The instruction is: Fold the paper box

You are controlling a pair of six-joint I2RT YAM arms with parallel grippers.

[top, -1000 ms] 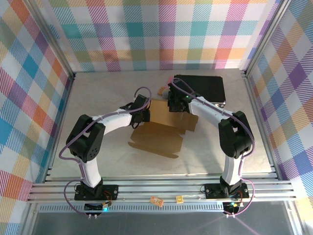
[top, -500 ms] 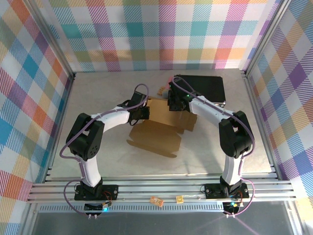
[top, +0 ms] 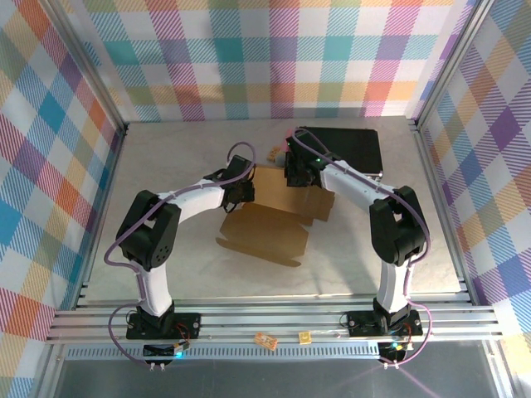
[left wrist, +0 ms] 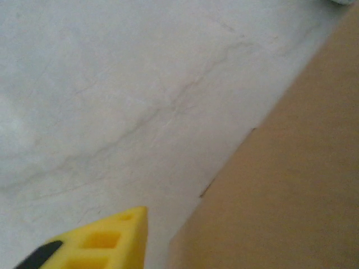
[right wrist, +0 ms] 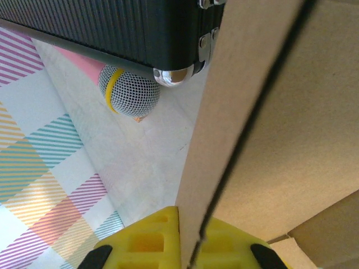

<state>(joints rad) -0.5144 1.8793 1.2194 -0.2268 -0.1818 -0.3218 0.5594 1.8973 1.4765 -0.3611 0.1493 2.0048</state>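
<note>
The paper box point(top: 270, 224) is a brown cardboard sheet lying partly folded in the middle of the table. My left gripper point(top: 246, 191) is at its left edge. In the left wrist view, one yellow finger point(left wrist: 104, 241) stands just clear of the cardboard point(left wrist: 291, 185), with bare table showing between them; the jaws are apart and the other finger is hidden. My right gripper point(top: 297, 176) is at the sheet's far edge. There its jaws point(right wrist: 189, 224) are shut on a raised flap point(right wrist: 230, 112), seen edge-on.
A black case point(top: 340, 149) lies flat just behind the right gripper, close to the flap point(right wrist: 112, 28). A pink microphone with a mesh head point(right wrist: 129, 89) lies beside the case. A small tan scrap point(top: 272, 152) lies at the back. Checked walls enclose the table.
The left gripper has shifted slightly back along the sheet's left edge, and the sheet's near-left corner has moved a little. The right gripper keeps its hold on the flap.
</note>
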